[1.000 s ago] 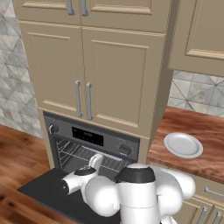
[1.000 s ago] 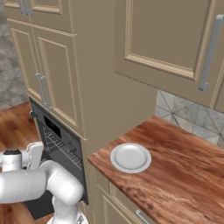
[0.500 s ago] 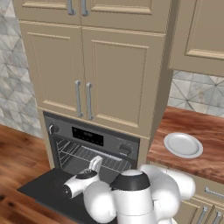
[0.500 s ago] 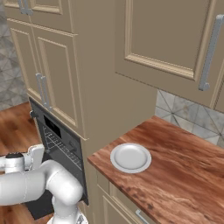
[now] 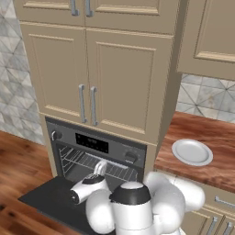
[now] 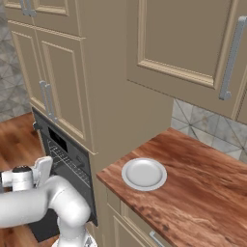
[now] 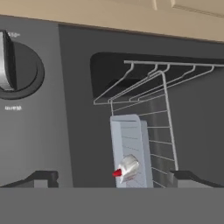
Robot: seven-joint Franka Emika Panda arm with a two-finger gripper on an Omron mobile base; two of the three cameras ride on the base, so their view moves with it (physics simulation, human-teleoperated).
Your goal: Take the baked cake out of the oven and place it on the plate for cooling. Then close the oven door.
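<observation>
Pincer: my pincer (image 7: 112,177) stood wide, holding nothing, its two tips at either side of the hand view's bottom edge.
Cake: the baked cake (image 7: 127,168) sat on a light tray (image 7: 130,151) on the wire rack (image 7: 153,113) inside the oven (image 5: 98,153), red dot turned toward the hand view's left.
Bearing: the cake lay straight ahead of my pincer, deeper in the cavity, nearly centred between the tips and a touch toward the right one; not yet between them, as I judged.
Axis: the tray's long side ran sideways, across the oven.
Door: the oven door (image 5: 50,202) lay dropped open below my arm.
Plate: the plate (image 6: 144,174) waited on the counter (image 6: 202,193), well apart to my right.
Next: I reckoned a straight reach forward, then closing.
</observation>
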